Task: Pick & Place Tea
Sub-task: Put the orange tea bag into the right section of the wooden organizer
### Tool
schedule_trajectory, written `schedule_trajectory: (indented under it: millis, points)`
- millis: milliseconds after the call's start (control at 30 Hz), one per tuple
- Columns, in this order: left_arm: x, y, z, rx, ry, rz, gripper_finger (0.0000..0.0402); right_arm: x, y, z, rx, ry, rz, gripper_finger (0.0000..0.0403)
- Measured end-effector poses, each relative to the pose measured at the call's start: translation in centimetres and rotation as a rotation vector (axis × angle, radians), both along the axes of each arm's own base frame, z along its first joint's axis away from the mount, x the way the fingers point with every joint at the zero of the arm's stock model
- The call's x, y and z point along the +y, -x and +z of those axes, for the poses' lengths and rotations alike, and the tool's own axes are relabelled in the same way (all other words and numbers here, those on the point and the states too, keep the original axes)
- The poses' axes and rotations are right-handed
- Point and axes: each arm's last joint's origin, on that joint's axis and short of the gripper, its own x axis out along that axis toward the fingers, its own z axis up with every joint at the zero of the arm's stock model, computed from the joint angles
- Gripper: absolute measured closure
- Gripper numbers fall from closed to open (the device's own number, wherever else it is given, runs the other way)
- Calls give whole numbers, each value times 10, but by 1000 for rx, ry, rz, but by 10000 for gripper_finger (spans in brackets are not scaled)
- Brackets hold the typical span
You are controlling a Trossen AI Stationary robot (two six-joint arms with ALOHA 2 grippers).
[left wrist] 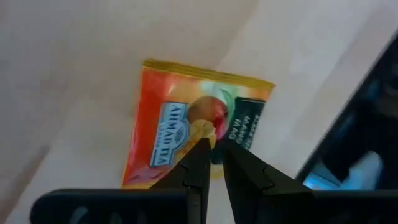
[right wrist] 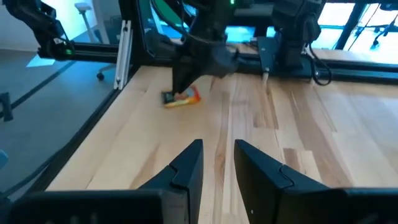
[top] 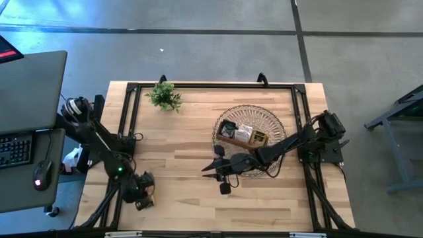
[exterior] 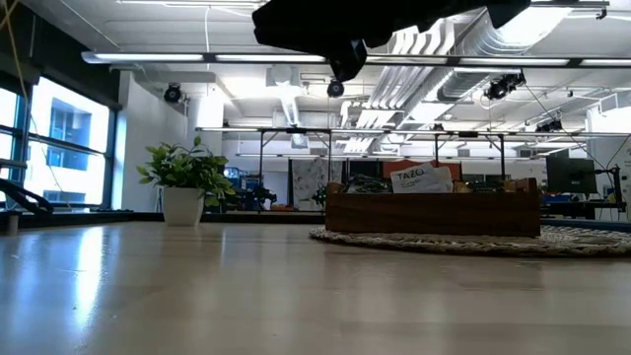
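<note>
Nearest to us in the high view, at the lower left of the frame, the left tool (top: 145, 196) sits low over the table (top: 178, 152). In its wrist view, its two fingers (left wrist: 198, 163) are nearly together, their tips holding one orange tea packet (left wrist: 186, 124) just off the wood. We read "AHMAD TEA" on a blue label, with a dark green panel beside it whose text we cannot make out. The right wrist view shows that same packet (right wrist: 182, 98) under the left arm.

Farther in, at centre frame, the right tool (top: 213, 168) hangs above the table beside the wicker basket (top: 264, 119), its two fingers (right wrist: 186, 163) slightly apart and holding nothing.

In the basket stands one brown wooden tray (top: 228, 139) with several packets (top: 244, 132); we cannot count them. The low view shows one white packet (exterior: 421, 178) reading "TAZO".

Farthest, at upper left, one small green plant (top: 164, 96) stands.
</note>
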Motion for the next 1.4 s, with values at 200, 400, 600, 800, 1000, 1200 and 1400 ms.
schedule_trajectory:
  millis: [200, 400, 600, 800, 1000, 1200, 1400]
  points:
    - [16, -18, -9, -180, -9, -18, 358, -5, -2, 0, -9, 59, 6, 315]
    - [48, -47, -10, -261, -147, 71, 358, -12, -3, -1, 3, 31, -22, 315]
    - [90, -73, -11, -332, -337, 382, 358, -21, -3, -7, 82, -84, -139, 315]
    - [116, -90, -5, -405, -399, 524, 358, -38, 2, -21, 189, -203, -504, 315]
    - [116, -98, 29, -557, -448, 490, 358, -50, -1, -30, 197, -441, -656, 315]
    - [124, -82, 31, -413, -549, 532, 358, -47, -18, -57, 155, -606, -626, 315]
    - [128, -69, 18, -225, -592, 611, 358, -48, -42, -74, 200, -744, -643, 315]
